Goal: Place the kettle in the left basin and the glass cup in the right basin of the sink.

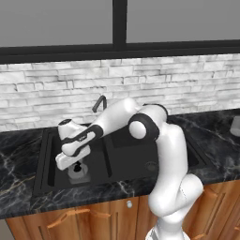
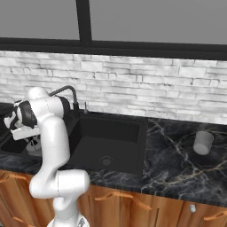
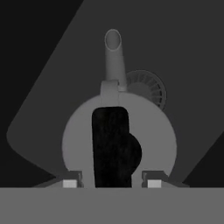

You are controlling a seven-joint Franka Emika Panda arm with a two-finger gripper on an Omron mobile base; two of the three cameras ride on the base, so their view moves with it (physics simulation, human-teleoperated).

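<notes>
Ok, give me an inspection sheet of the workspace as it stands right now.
Surface: dark marbled counter around the sink, above wooden cabinets.
Job's things: kettle sits in the left basin, beside the drain; glass cup stands on the counter right of the sink; right basin holds no item.
Clutter: nothing seen.
Grippers: gripper sits directly over the kettle's black handle, fingers either side of it with a gap showing, jaws open.
Cables: nothing seen.
Surroundings: curved faucet, white brick backsplash, window frame.
</notes>
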